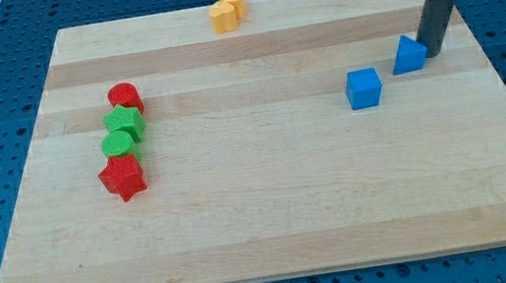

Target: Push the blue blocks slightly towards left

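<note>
Two blue blocks lie on the wooden board at the view's right. A blue cube [363,88] sits nearer the middle. A smaller blue block [408,54], wedge-like in shape, sits up and to the right of it. My tip [433,54] rests on the board right against the right side of the smaller blue block. The dark rod rises from there toward the view's top right.
At the view's left a column holds a red cylinder [125,97], a green block [124,122], a green cylinder-like block [118,143] and a red star [123,178]. Two yellow blocks [228,9] sit at the board's top edge.
</note>
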Available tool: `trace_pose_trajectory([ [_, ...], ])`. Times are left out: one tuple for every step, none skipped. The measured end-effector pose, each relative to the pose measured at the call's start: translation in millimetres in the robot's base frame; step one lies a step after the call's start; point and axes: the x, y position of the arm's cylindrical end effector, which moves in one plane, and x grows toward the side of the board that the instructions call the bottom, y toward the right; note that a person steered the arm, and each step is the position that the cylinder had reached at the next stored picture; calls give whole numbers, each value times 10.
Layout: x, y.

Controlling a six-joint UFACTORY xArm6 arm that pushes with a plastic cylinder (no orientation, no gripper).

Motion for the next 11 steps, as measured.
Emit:
trace_pose_trajectory([
  [0, -82],
  [0, -104],
  [0, -139],
  [0, -215],
  [75, -205],
  [202, -131],
  [219, -151],
  [202, -310],
  [146, -473],
  [92, -475],
  [90, -577],
])
